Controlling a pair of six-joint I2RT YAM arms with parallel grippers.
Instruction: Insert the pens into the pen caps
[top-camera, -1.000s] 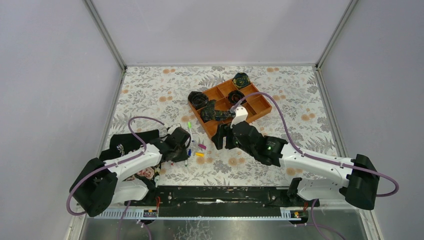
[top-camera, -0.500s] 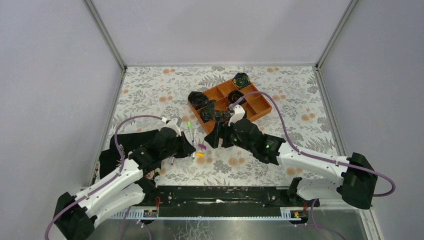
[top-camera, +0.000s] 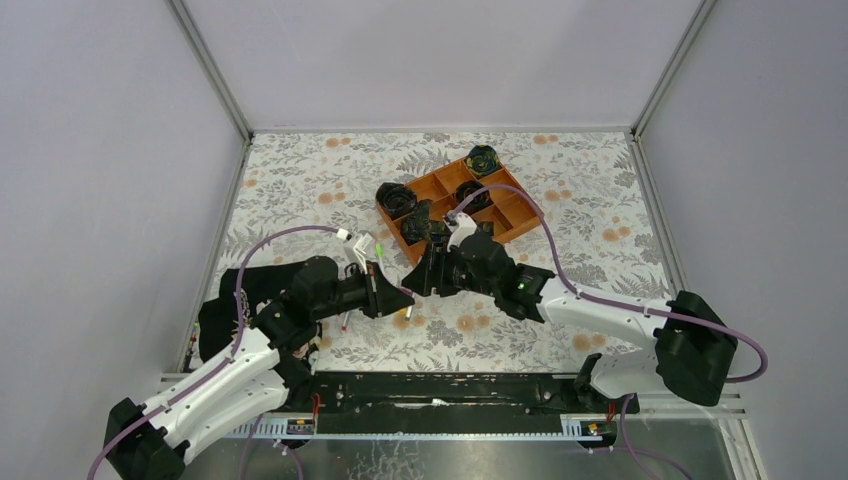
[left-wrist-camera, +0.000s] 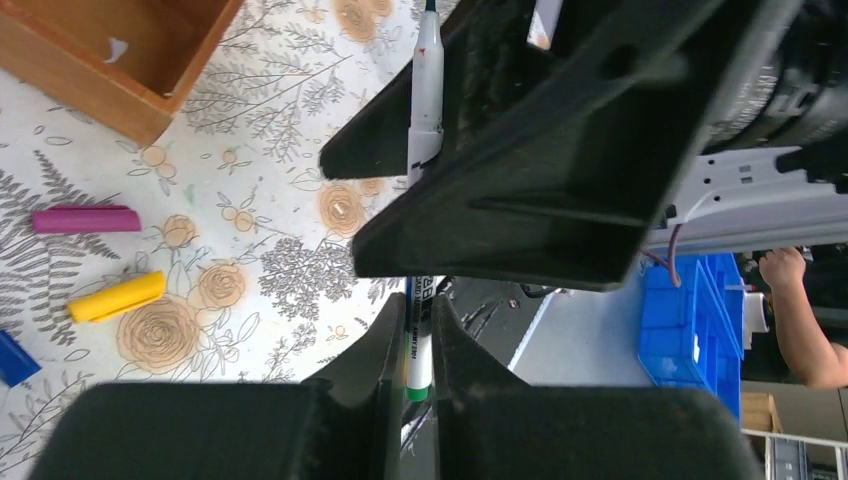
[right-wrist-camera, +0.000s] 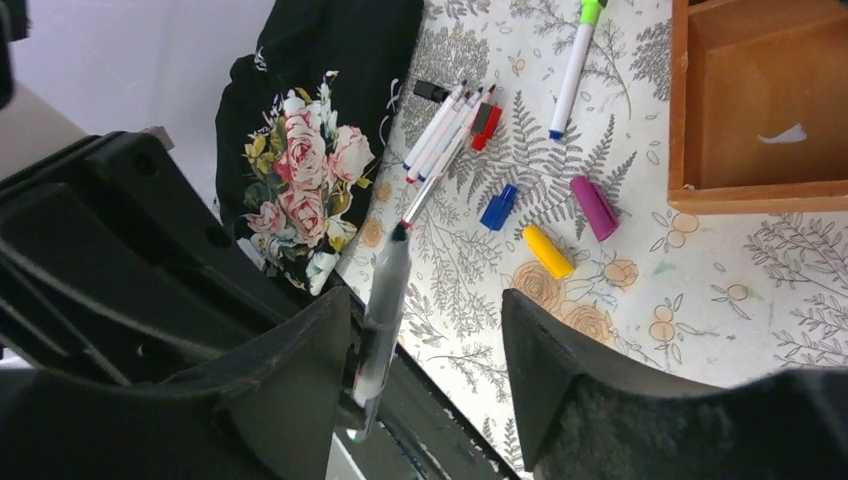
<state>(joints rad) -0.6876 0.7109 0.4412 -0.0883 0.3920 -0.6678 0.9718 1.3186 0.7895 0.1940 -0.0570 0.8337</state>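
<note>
The left gripper (left-wrist-camera: 417, 320) is clamped tight on a white pen (left-wrist-camera: 426, 90) near its green end. The pen's dark tip reaches between the wide-open jaws of the right gripper (right-wrist-camera: 425, 305), close beside one finger and not gripped. Black print on the barrel is too small to read. A yellow cap (right-wrist-camera: 547, 250), magenta cap (right-wrist-camera: 594, 207) and blue cap (right-wrist-camera: 498, 206) lie on the table (right-wrist-camera: 700, 300) near the wooden tray (right-wrist-camera: 760, 195).

Reaches the left arm (top-camera: 240, 352) forward and inward, elbow low, forearm angled toward the middle. Clamps the left gripper (top-camera: 396, 296) tight on a pen (left-wrist-camera: 426, 90), fingers (left-wrist-camera: 385, 345) pressed against its barrel. Stretches the right arm (top-camera: 600, 315) forward and to the left, wrist turned to face the other arm. Holds the right gripper (top-camera: 424, 276) with jaws spread wide, one finger on either side of the pen's far end. Faces both grippers tip to tip, very close.
</note>
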